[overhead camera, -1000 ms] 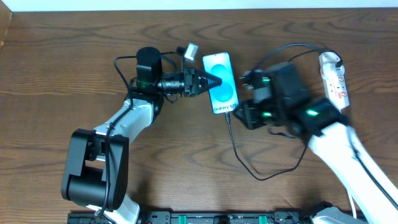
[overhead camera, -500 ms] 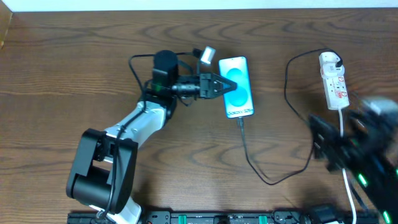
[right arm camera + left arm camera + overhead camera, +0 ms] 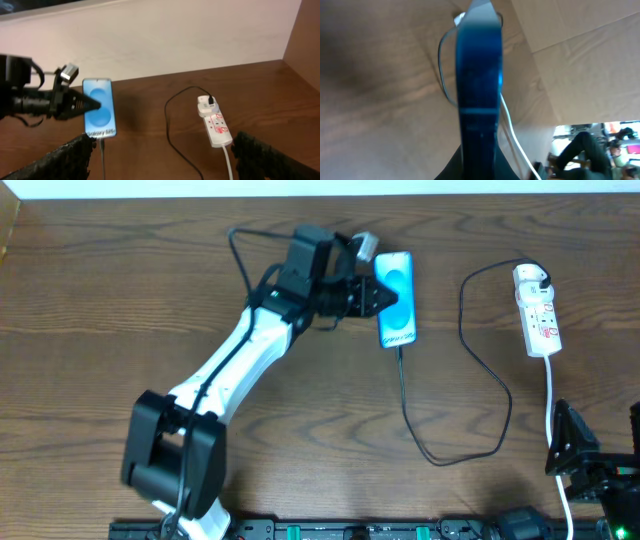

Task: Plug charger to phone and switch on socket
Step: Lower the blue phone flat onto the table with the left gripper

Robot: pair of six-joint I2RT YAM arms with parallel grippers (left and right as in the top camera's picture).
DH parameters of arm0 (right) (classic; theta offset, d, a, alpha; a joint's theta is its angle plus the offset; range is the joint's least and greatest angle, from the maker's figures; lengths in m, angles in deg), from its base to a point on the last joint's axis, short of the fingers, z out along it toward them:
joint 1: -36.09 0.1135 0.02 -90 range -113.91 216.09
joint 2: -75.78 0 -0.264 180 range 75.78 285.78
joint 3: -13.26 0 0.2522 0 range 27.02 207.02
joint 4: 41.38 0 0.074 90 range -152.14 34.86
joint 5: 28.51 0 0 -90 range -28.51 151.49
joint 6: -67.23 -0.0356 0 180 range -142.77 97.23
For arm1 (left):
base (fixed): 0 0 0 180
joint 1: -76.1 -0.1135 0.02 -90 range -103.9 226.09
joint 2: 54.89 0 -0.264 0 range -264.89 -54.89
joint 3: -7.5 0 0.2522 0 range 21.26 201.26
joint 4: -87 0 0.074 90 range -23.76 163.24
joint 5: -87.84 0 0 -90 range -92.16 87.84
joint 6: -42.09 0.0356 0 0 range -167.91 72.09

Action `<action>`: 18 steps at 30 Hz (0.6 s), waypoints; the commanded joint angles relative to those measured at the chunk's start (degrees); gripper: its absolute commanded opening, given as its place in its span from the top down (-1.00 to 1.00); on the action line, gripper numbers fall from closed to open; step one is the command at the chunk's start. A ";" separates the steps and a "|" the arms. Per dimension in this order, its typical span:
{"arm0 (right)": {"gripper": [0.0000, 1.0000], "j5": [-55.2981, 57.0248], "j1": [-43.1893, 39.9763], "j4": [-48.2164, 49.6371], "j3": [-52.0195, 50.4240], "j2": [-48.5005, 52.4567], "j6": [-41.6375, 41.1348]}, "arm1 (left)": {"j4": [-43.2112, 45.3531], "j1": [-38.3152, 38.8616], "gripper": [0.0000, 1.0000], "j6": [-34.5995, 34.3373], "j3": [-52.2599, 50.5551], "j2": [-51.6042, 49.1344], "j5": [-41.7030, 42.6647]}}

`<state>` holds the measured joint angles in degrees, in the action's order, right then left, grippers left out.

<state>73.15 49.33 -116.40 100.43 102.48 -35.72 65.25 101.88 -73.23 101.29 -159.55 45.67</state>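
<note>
The left gripper reaches toward the far side of the wooden table and pinches the phone. In the left wrist view the phone is seen edge-on, rising from between the two dark fingers. In the right wrist view one pointed fingertip lies across the cyan screen. The phone is held well above the wood. The charger, a thin black cable, meets the phone's near short edge. It runs toward the robot, loops round to the right and climbs back to the far end of the socket, where its adapter sits. The socket, a white power strip with red markings, lies flat near the table's right side, well apart from the phone, with its white cord trailing toward the near edge. The state of its switches cannot be read. The right gripper is held high at the near right corner, well apart from the socket, its fingers spread wide and holding nothing.
</note>
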 commanded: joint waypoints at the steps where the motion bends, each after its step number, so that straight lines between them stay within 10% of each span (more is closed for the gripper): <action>1: -0.75 1.53 -0.35 -0.07 -1.16 1.53 0.15 | -3.26 0.00 0.86 5.18 6.36 -8.37 -0.74; 18: -0.73 1.49 -0.35 -0.72 -1.86 10.34 0.11 | -6.54 -1.99 0.85 4.33 14.08 -27.30 11.69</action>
<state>73.98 49.33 -117.07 99.16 110.61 -35.72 58.30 99.97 -69.93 113.16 -185.91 54.24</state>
